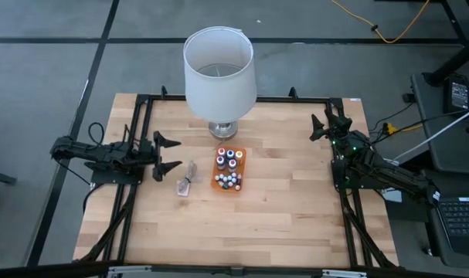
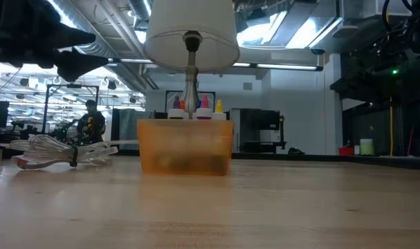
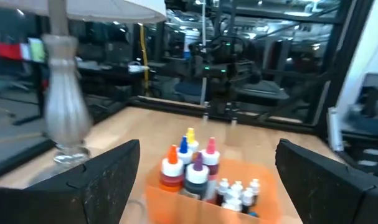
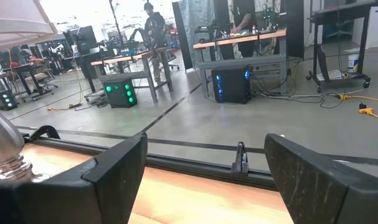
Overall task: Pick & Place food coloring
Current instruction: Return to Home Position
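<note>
— Left gripper: fingers spread wide, nothing between them. It hangs near the left edge of the bench, aimed inward. Right gripper: likewise spread and empty, up by the far right corner, pointing off the far edge.

— And the food coloring bottles?

— All that I can see stand inside the orange bin, mid-bench and toward the far edge. The taller coloured ones are on the far side and the small white-capped ones on the near side. I find none loose on the wood.

— Step in hand?

— In my judgement the placing is done and the arms are at or close to their parked poses. The next move calls for little: each arm settles at rest, fingers kept clear of the bin.

— Anything in the way?

— A lamp stands just beyond the bin, its wide white shade overhanging the far edge; an arm swinging across there could clip it. A coiled clear cable lies between the left gripper and the bin, just beside the bin, touching neither as far as I can tell. Neither obstructs arms that keep to their own sides.
</note>
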Available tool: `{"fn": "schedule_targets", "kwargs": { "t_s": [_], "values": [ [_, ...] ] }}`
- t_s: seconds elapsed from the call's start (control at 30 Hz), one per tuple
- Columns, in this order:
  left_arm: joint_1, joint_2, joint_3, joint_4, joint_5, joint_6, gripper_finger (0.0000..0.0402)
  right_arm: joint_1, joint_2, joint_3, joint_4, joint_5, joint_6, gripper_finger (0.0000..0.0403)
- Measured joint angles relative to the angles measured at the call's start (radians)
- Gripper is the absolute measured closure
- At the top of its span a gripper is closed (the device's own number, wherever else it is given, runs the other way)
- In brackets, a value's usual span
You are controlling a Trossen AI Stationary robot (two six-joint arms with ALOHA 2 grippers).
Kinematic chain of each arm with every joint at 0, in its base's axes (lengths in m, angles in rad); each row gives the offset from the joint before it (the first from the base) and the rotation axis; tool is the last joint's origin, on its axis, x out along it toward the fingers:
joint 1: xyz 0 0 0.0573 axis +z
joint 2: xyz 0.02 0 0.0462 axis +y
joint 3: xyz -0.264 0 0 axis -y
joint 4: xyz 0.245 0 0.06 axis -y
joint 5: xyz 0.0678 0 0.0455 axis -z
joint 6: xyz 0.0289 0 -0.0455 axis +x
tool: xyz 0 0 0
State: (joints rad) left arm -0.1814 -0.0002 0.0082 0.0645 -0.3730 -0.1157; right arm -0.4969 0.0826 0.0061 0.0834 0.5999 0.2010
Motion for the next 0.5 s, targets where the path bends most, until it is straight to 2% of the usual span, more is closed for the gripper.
{"fn": "schedule_targets", "kwargs": {
  "t_s": [0.17,0.33,0.5],
  "values": [
    [0.000,0.000,0.000,0.003,-0.044,0.095,0.0040,0.000,0.000,0.000,0.000,0.000,0.000,0.0079],
    [-0.013,0.000,0.000,0.001,0.003,0.146,0.0040,0.000,0.000,0.000,0.000,0.000,0.000,0.0079],
    [-0.021,0.004,0.000,0.000,0.005,0.224,0.0040,0.000,0.000,0.000,0.000,0.000,0.000,0.0079]
  ]
}}
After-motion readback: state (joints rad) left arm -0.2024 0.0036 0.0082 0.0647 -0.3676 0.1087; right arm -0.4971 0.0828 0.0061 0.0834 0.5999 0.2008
